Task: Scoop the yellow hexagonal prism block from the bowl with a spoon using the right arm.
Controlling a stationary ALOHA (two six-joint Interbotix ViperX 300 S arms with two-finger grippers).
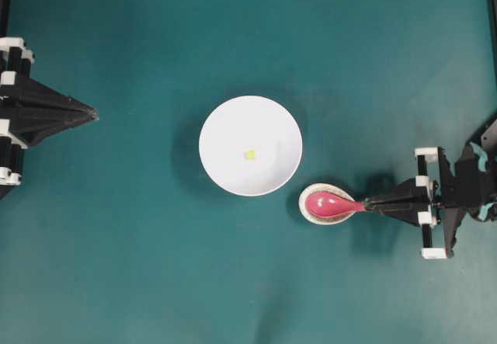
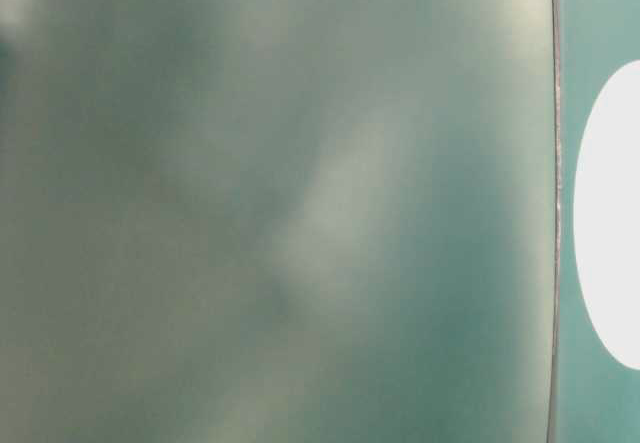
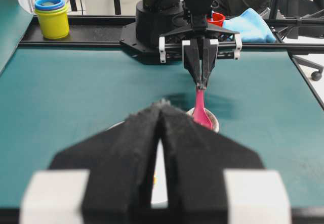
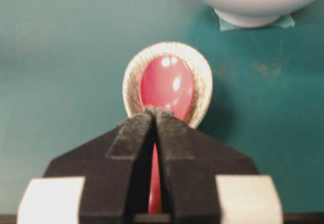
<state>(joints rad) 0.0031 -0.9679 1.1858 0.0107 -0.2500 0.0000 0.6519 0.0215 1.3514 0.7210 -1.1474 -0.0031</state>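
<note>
Over on the right side of my overhead feed, the right gripper [image 1: 371,203] is clamped on the spoon [image 1: 332,203] handle, fingers squeezed together around it. The wrist cam backs that up: both pads [image 4: 132,133] pinch the red handle right behind the head, and the head sits in the little speckled dish [image 4: 168,85]. From the left wrist cam I can see the spoon [image 3: 201,110] angled down from the gripper into that dish, handle end higher than the head.

The bowl [image 1: 250,146] sits mid-table on the teal mat [image 1: 116,266], just beside the dish and up-left of it in the overhead view. The yellow block [image 1: 249,154] is lying near the middle of the bowl, well apart from the spoon. Can't make out the block from the right wrist cam, only the bowl's base and lower wall at the top edge.

Left gripper [image 1: 93,114] is parked at the left edge, fingers together with nothing between them, pointing at the bowl.

Table-level cam is basically useless, just a blurry green-grey smear with a slice of white bowl [image 2: 610,213] at the right edge.
</note>
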